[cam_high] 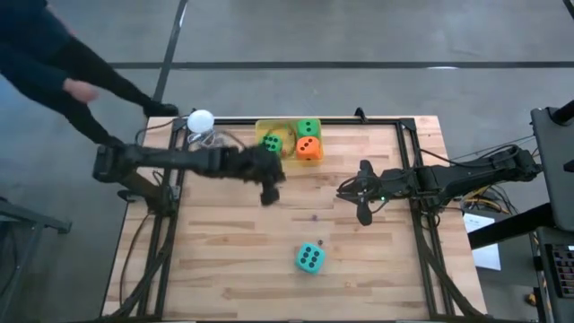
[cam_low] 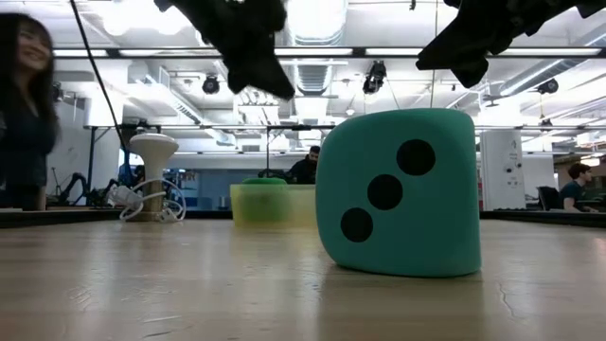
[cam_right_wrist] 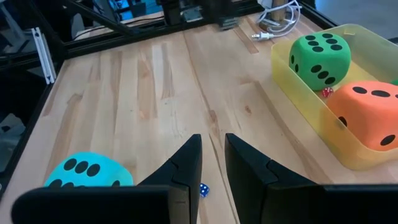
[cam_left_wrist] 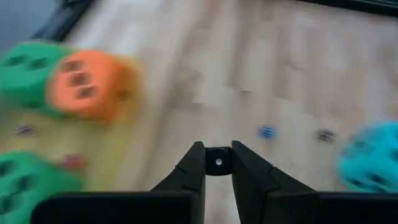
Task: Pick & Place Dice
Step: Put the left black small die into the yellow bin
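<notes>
Two bright green dice (cam_high: pixel 272 144) (cam_high: pixel 308 128) and an orange die (cam_high: pixel 308 149) sit in a shallow yellow tray (cam_high: pixel 285 160) at the table's far edge. The teal die (cam_high: pixel 309 258) rests flat on the wood near the near edge, large in the low view (cam_low: pixel 398 194). My left gripper (cam_high: pixel 267 193) hovers shut just on the near side of the tray, holding a tiny black die; its wrist view is blurred (cam_left_wrist: pixel 217 149). My right gripper (cam_high: pixel 350 190) hangs shut above mid-table, to the right of the tray (cam_right_wrist: pixel 212 142), and holds nothing.
A white ball (cam_high: pixel 199 119) on a stand with a coiled cable sits at the far-left corner. A person (cam_high: pixel 54 63) stands beyond that corner. A few tiny dice lie on the wood (cam_left_wrist: pixel 266 132) (cam_right_wrist: pixel 204 190). Bare wood lies between the tray and the teal die.
</notes>
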`<state>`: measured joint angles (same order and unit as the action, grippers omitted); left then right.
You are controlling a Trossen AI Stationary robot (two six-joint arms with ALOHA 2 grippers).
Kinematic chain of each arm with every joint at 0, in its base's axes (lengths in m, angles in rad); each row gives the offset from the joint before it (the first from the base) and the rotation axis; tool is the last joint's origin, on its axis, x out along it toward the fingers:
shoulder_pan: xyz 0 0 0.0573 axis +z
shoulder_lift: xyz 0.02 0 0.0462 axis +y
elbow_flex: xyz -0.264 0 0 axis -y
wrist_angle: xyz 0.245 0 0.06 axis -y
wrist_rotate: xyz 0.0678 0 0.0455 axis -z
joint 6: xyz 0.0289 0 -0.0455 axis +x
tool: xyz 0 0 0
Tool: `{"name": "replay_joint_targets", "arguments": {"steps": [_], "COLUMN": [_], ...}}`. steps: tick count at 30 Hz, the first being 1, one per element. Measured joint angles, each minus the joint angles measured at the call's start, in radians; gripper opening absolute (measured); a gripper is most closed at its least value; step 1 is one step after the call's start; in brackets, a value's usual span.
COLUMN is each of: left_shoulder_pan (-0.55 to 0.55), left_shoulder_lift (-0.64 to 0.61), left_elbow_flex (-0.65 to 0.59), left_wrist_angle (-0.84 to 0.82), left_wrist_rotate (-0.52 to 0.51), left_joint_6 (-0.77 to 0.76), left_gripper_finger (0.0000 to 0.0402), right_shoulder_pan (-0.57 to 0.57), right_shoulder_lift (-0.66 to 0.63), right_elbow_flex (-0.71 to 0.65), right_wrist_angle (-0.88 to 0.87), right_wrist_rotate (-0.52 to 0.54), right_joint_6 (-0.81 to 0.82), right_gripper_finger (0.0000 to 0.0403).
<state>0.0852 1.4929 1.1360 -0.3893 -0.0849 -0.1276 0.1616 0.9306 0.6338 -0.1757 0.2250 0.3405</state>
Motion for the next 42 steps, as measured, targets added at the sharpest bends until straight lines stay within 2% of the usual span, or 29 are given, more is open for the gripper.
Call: {"name": "replay_joint_targets", "arguments": {"steps": [9, 17, 30, 35, 39, 42], "left_shoulder_pan": [0.239, 0.346, 0.380, 0.380, 0.383, 0.382], "left_shoulder_lift": [0.060, 0.148, 0.334, 0.356, 0.356, 0.356], "left_elbow_flex": [0.033, 0.034, 0.152, 0.183, 0.183, 0.183], "left_wrist_angle": [0.074, 0.131, 0.135, 0.084, 0.069, 0.054], "left_wrist_rotate": [0.095, 0.121, 0.104, 0.054, 0.042, 0.041], "left_joint_6": [0.024, 0.029, 0.050, 0.053, 0.071, 0.073], "left_gripper_finger": [0.0048, 0.0048, 0.0048, 0.0049, 0.0067, 0.0066], "right_shoulder_pan": [0.000, 0.000, 0.000, 0.000, 0.000, 0.000], "right_shoulder_lift": [0.000, 0.000, 0.000, 0.000, 0.000, 0.000], "right_elbow_flex": [0.000, 0.000, 0.000, 0.000, 0.000, 0.000], "right_wrist_angle": [0.000, 0.001, 0.008, 0.003, 0.000, 0.000], "right_wrist_rotate": [0.001, 0.001, 0.002, 0.002, 0.002, 0.002], "right_joint_6": [-0.004, -0.004, -0.007, -0.007, -0.008, -0.008], "right_gripper_finger": [0.0063, 0.0063, 0.0063, 0.0063, 0.0063, 0.0063]}}
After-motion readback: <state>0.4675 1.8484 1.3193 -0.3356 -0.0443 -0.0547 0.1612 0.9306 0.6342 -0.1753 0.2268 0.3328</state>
